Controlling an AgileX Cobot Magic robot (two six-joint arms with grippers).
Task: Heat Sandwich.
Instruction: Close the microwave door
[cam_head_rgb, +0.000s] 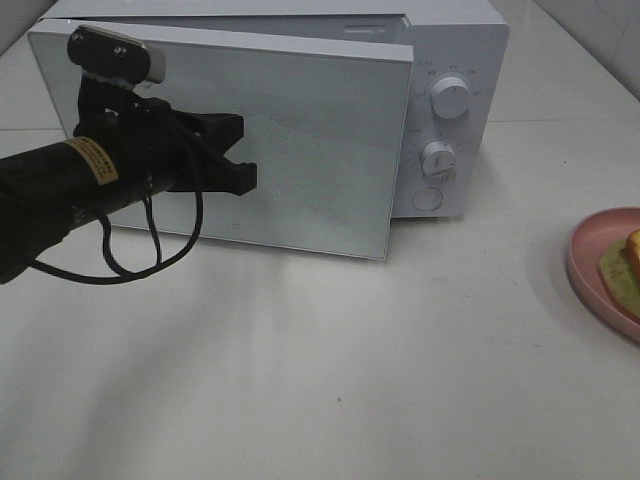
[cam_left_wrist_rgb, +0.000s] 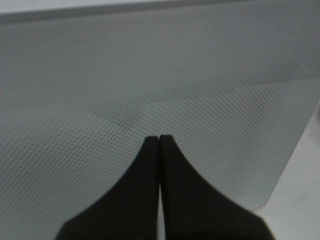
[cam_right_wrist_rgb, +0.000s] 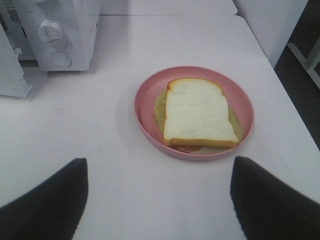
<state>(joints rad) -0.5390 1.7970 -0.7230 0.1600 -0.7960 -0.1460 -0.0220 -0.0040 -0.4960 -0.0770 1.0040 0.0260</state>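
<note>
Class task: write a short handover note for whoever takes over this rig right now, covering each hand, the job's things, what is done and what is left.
Left hand: shut, empty, at the microwave door.
Right hand: open, empty, hovering near the pink plate.
Sandwich: on the plate, on the table to the right of the microwave.
Done: door partly swung open.
Left: finish opening the door, put the sandwich in, close, heat.

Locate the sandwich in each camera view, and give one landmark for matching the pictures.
Exterior high: the sandwich lies at the right edge, cut off by the frame, on the pink plate.
Left wrist: not in view; only the microwave door and the shut left gripper show.
Right wrist: centre, on the plate, beyond the open right gripper.
Shared landmark: the microwave's knobs.
</note>
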